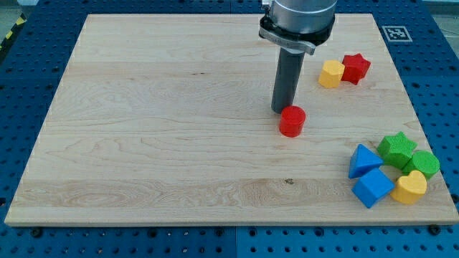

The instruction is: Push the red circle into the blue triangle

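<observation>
The red circle point(292, 121) lies on the wooden board right of the middle. The blue triangle point(364, 160) lies at the view's lower right, well apart from the red circle. My tip point(280, 110) stands just to the upper left of the red circle, touching or almost touching its edge. The dark rod rises from the tip toward the view's top.
A blue cube point(372, 188), a yellow heart point(409, 188), a green star point(396, 149) and a green circle point(424, 164) cluster around the blue triangle. A yellow hexagon point(330, 74) and a red star point(355, 67) lie at the upper right. The board's right edge point(423, 122) is close.
</observation>
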